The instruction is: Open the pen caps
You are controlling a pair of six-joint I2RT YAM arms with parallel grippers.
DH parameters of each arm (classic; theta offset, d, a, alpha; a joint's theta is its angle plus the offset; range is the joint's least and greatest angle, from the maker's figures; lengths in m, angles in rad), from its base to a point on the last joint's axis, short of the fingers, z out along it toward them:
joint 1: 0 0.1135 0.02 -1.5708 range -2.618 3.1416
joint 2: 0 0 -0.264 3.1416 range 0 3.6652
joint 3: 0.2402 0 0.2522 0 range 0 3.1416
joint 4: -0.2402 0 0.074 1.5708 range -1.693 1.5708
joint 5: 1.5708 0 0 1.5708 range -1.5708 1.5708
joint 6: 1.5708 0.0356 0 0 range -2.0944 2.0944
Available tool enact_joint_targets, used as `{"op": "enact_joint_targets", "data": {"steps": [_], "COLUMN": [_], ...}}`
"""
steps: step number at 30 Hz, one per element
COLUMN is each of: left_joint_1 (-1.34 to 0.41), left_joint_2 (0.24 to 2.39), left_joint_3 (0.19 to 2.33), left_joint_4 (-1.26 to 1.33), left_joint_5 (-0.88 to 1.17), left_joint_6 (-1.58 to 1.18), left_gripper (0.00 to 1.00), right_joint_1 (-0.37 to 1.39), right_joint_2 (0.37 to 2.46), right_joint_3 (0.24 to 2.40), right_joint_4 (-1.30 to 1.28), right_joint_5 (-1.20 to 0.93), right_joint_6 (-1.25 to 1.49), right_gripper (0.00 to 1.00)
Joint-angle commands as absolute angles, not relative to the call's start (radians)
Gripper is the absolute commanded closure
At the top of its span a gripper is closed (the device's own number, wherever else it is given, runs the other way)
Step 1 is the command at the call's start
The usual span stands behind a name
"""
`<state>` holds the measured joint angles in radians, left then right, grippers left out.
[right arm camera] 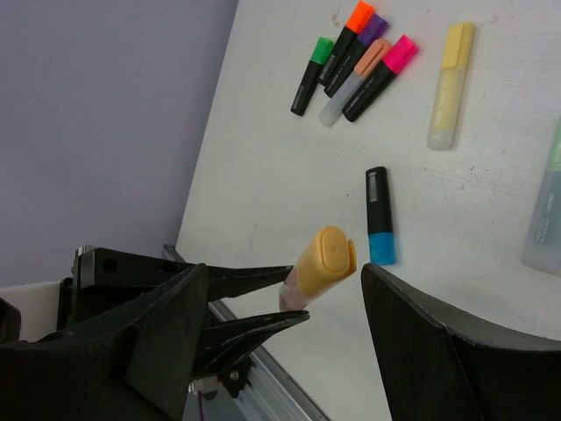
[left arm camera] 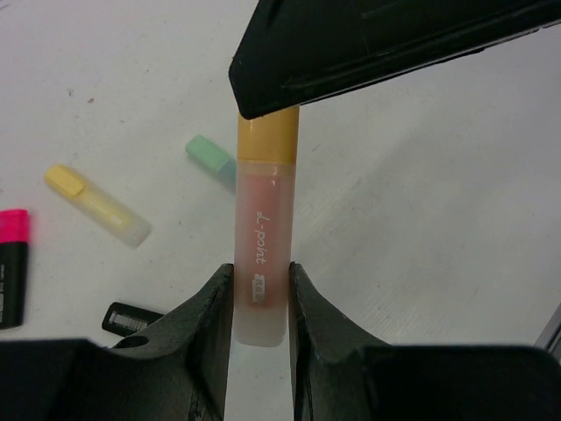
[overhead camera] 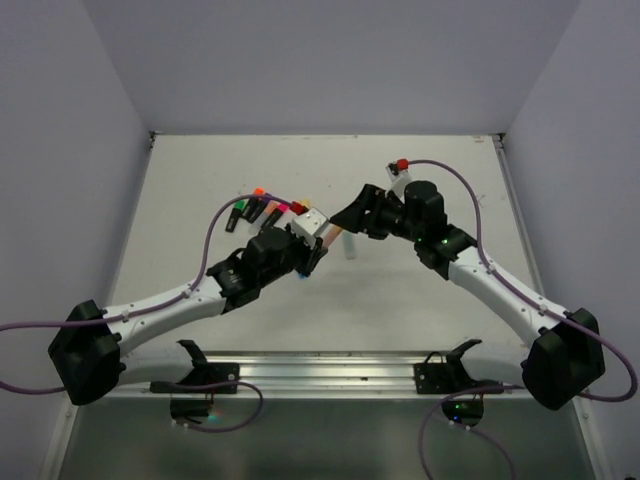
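My left gripper (left arm camera: 261, 289) is shut on the lower body of a peach translucent pen (left arm camera: 263, 237) and holds it off the table. The pen's orange-yellow cap (right arm camera: 326, 261) points at my right gripper (right arm camera: 282, 276). That gripper is open, with one finger (right arm camera: 421, 333) on each side of the cap and a gap on both sides. From above, the two grippers meet over the middle of the table, the pen (overhead camera: 330, 238) between them. In the left wrist view a right finger (left arm camera: 394, 44) hides the top of the cap (left arm camera: 268, 136).
Capped pens lie on the white table: green (right arm camera: 311, 63), orange (right arm camera: 349, 31), purple (right arm camera: 366, 35), peach (right arm camera: 355, 81) and pink (right arm camera: 383, 74) in a cluster, then yellow (right arm camera: 450, 83), blue-ended (right arm camera: 379, 217) and mint (right arm camera: 548, 206) apart. Grey walls enclose the table.
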<state>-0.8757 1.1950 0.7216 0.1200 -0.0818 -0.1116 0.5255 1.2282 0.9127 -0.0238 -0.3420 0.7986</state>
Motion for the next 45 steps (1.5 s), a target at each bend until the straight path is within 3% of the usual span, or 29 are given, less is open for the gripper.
{"op": "enact_joint_targets", "data": {"steps": [1,16,21,22,25,45], "left_joint_1": [-0.887,-0.891,-0.891,-0.891,-0.891,-0.891], "left_joint_2": [1.193,1.187,1.189,1.19,1.196,1.19], "left_joint_3": [0.747,0.738,0.736,0.736,0.729,0.554], "left_joint_4": [0.189,0.215,0.216,0.212,0.193,0.176], "left_joint_5": [-0.078,-0.077,-0.071,-0.071,-0.067,-0.057], "left_joint_6": [-0.094,-0.106,-0.107,-0.109,-0.115,-0.221], "left_gripper": [1.0,1.0,1.0,1.0,1.0,1.0], "right_joint_1": [0.532,0.541,0.543,0.543,0.543,0.496], "right_joint_2": [1.235,1.282,1.293,1.29,1.281,1.161], "right_joint_3": [0.91,0.885,0.885,0.884,0.879,0.914], "right_joint_4": [0.048,0.09,0.097,0.098,0.107,0.025], "right_joint_5": [-0.31,-0.333,-0.337,-0.333,-0.322,-0.281], "right_joint_6": [0.827,0.845,0.844,0.844,0.838,0.792], "right_gripper": [0.26,0.5,0.71,0.82,0.99,1.0]}}
